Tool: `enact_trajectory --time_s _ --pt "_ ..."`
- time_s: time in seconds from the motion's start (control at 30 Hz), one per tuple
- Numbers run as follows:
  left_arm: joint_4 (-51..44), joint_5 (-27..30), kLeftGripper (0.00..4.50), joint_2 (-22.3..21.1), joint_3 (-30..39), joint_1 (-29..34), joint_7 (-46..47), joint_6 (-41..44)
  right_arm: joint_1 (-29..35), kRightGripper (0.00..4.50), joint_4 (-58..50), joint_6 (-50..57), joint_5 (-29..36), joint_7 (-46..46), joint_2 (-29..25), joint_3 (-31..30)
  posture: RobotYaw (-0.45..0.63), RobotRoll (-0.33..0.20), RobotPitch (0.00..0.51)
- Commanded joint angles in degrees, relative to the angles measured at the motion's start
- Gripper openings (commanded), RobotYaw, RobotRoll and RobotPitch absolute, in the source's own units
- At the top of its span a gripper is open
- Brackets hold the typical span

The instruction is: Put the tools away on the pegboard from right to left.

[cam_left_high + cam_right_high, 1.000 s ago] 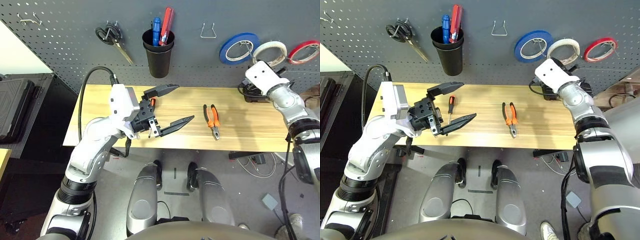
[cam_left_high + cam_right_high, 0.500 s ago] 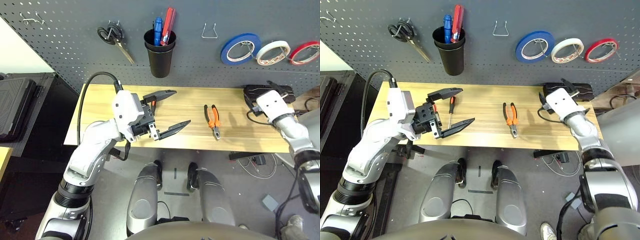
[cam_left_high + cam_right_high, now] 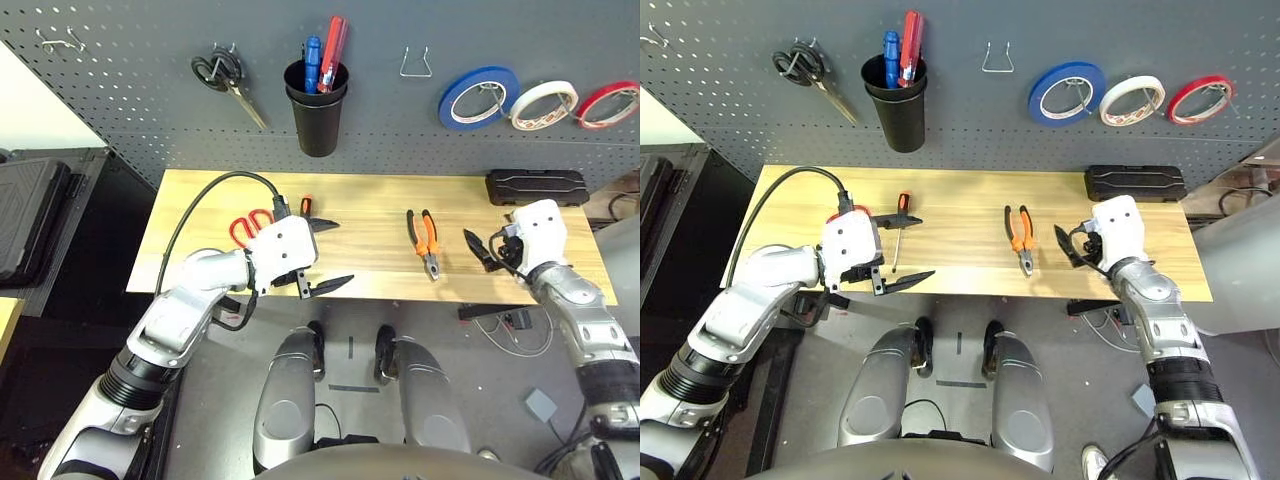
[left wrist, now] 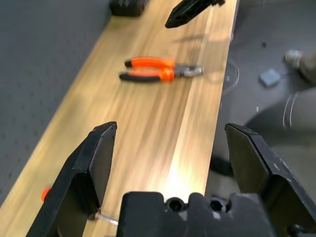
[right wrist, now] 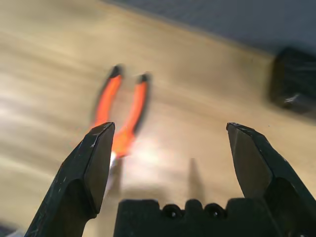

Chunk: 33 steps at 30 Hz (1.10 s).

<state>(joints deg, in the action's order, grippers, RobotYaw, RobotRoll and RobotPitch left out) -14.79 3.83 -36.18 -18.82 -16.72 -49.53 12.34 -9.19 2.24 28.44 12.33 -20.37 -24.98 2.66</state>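
Taking the pliers (image 3: 424, 241) as landmark: the red-handled scissors (image 3: 247, 224) are lying far to their left on the bench (image 3: 380, 272), the left claw (image 3: 325, 255) is hovering released beside the screwdriver (image 3: 899, 229) to their left, and the right claw (image 3: 480, 246) is hanging released just to their right.

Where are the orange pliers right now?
The pliers lie flat on the wooden table, right of centre, between the two grippers and nearer the right gripper.
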Motion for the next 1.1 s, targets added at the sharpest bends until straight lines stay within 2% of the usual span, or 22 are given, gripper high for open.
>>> enact_trajectory --time_s 0.03,0.23,0.4,0.73,1.1 --pt "0.34 -2.02 4.50 -0.39 -1.65 0.20 -1.29 -0.16 -0.25 4.49 -3.98 11.75 1.19 0.81 0.77 -1.16 0.18 0.000 0.290" --pt "0.70 -3.50 4.50 -0.20 -2.23 -0.21 -1.74 0.45 -8.88 4.49 -1.88 30.27 1.85 6.21 5.63 0.72 0.18 0.000 0.307" --pt "0.58 -3.91 4.50 0.19 -2.47 -0.52 -1.96 0.74 -15.78 4.49 4.72 37.47 1.11 8.38 8.31 1.75 0.19 0.000 0.313" --pt "0.67 -4.66 4.50 1.03 -2.87 -1.52 -1.90 1.19 -24.46 4.49 21.09 34.35 -2.61 11.77 10.50 1.04 0.22 0.000 0.318" --pt "-0.33 -5.07 4.50 1.19 -2.83 -1.01 -1.43 1.96 -32.28 4.49 43.44 24.51 -4.64 9.36 11.01 0.10 0.24 0.000 0.334"
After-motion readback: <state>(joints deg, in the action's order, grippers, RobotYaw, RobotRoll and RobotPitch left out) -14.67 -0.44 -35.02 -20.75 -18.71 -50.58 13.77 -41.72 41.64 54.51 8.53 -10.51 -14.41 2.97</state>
